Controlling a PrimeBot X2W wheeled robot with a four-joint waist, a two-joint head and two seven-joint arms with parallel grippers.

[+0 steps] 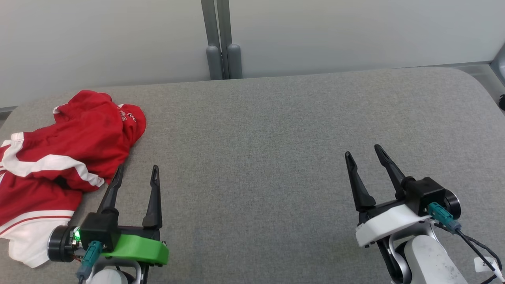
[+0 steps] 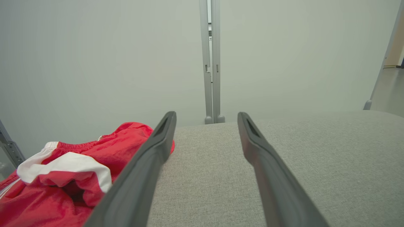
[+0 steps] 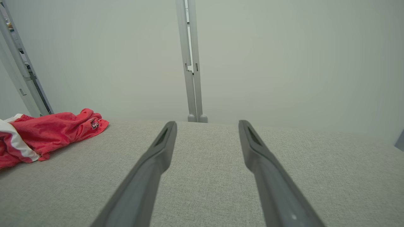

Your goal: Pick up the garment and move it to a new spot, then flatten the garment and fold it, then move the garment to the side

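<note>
Here, the red garment (image 1: 59,157) with white stripes is found crumpled in a heap along the left edge of the grey cloth-covered surface (image 1: 256,130). The heap reaches from near the far left corner down toward the near edge. A white part of it is seen at the near end, and small white lettering is visible on the red fold that lies farthest from the left edge. The garment is not flattened and not folded.

The left gripper (image 1: 137,169) is held low over the surface, near the near edge and just beside the heap, with its fingers pointed toward the far edge. Its two dark fingers are spread wide apart and nothing is held between them. The tip of its outer finger (image 1: 118,175) is placed at the hem of the garment; whether the cloth is touched there cannot be told.

The right gripper (image 1: 363,150) is held over the right half of the surface, well apart from the garment. Its claw is also released, the fingers spread wide with only bare grey cloth between them.

Beyond the far edge, pale wall panels (image 1: 355,31) are seen, joined by a grey upright post (image 1: 221,39) near the middle of that edge.
</note>
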